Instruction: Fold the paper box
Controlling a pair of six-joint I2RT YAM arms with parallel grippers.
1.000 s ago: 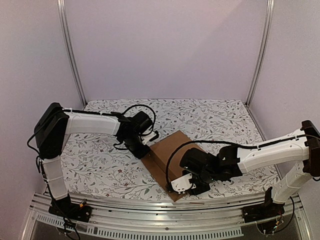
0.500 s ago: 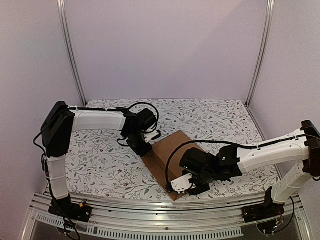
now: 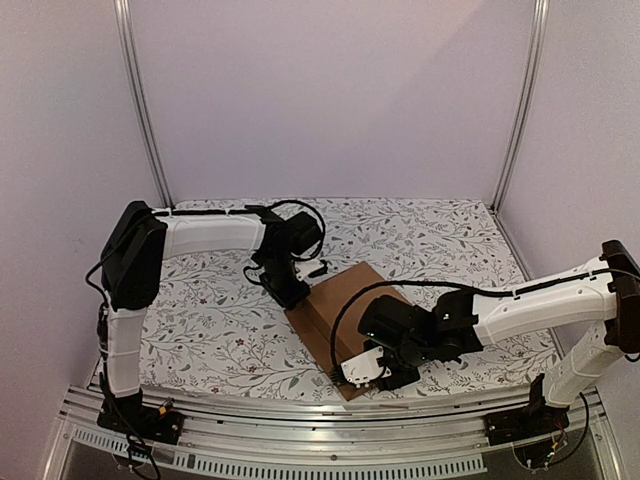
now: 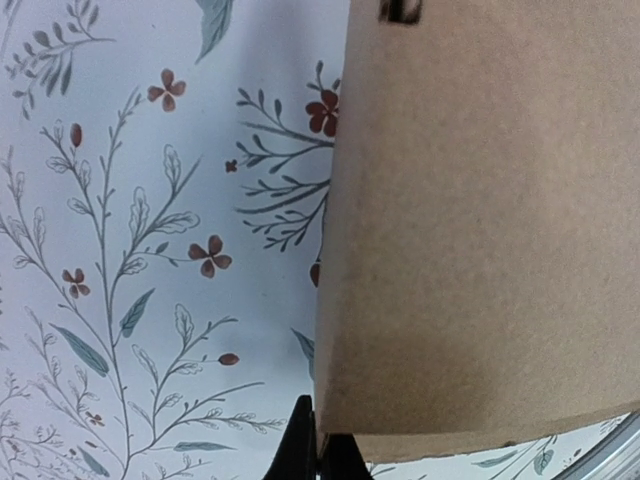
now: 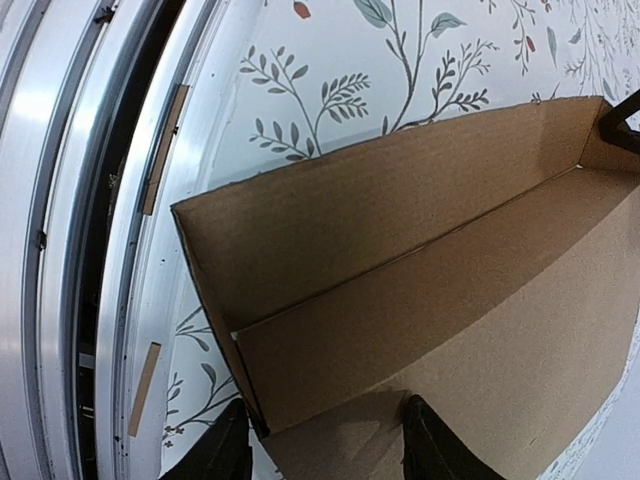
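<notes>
The paper box (image 3: 338, 312) lies part-folded on the floral cloth, a shallow brown cardboard tray with raised walls. My left gripper (image 3: 293, 297) is at its far left corner. In the left wrist view, that gripper (image 4: 320, 455) is shut, its black tips touching the lower corner of a cardboard wall (image 4: 480, 220). My right gripper (image 3: 375, 372) is at the box's near end. It (image 5: 328, 450) stands open across a corner of the box (image 5: 400, 260), one finger outside over the cloth and one over the inner panel. The left gripper's fingertips (image 5: 622, 118) show at the box's far end.
A floral tablecloth (image 3: 200, 330) covers the table. An aluminium rail (image 3: 300, 440) runs along the near edge, close under the box's near corner, and shows again as rail (image 5: 60, 250) in the right wrist view. Upright frame posts (image 3: 140, 100) stand at the back corners.
The left arm's elbow has swung right and its wrist has turned, with the gripper staying at the box's far left corner. The right arm has held still.
</notes>
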